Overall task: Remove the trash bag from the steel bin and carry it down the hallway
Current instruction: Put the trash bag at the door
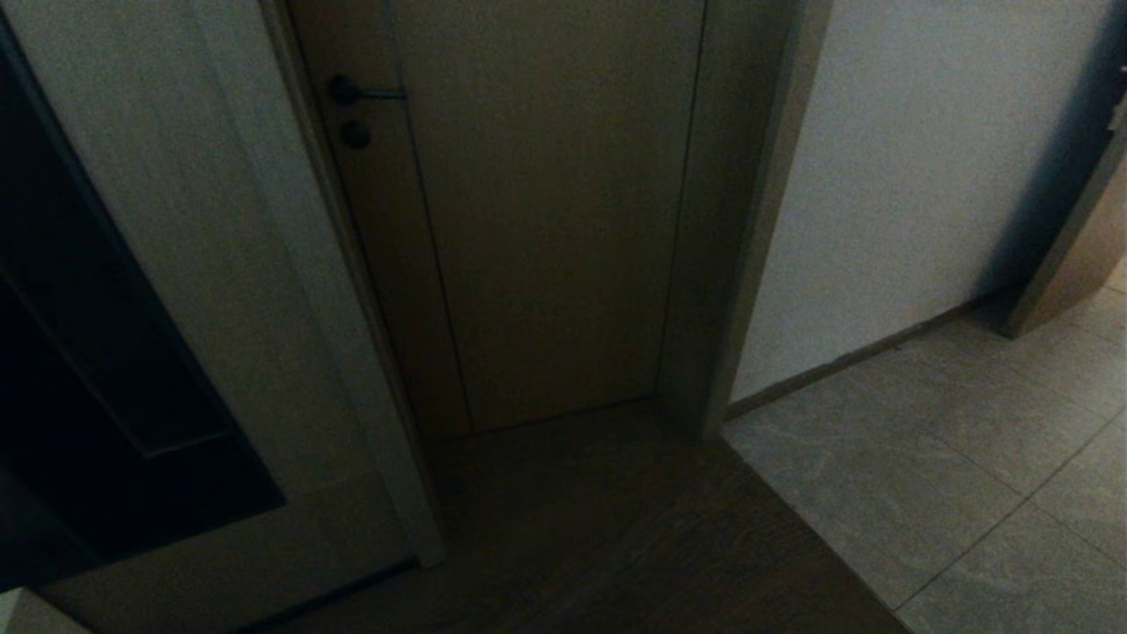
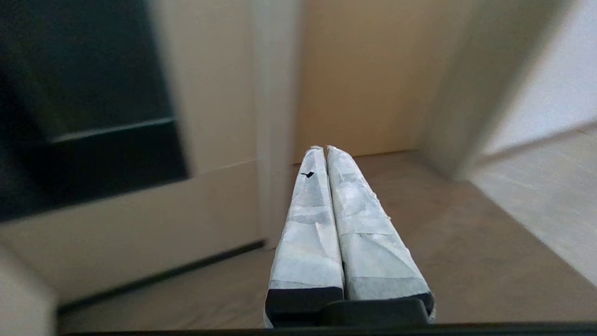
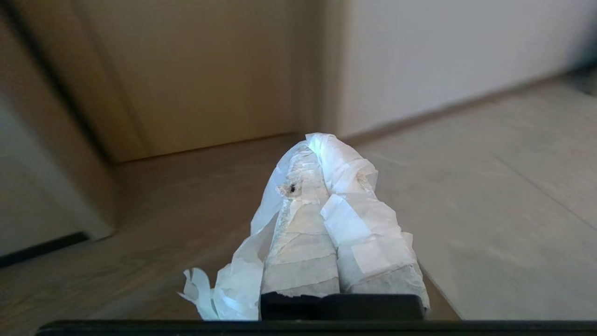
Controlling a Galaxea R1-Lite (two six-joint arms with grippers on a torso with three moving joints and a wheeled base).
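Right gripper (image 3: 322,140) is closed, empty — a thin white strip of its tape trails beside the taped fingers. Left gripper (image 2: 324,148) is closed, empty — both above the floor (image 3: 489,196) by a door (image 1: 546,220).

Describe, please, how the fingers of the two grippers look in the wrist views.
The left gripper has two long tapering fingers neatly wrapped in white tape, with one small black mark, on a black base. The right gripper has similar fingers, but its white tape is frayed, with loose strips.

Ahead: closed tan wooden door (image 1: 546,220)
Right of door: plain white wall (image 1: 916,176), grey tiled floor (image 1: 968,493) below
Left: possibly a dark glass panel (image 1: 79,352)
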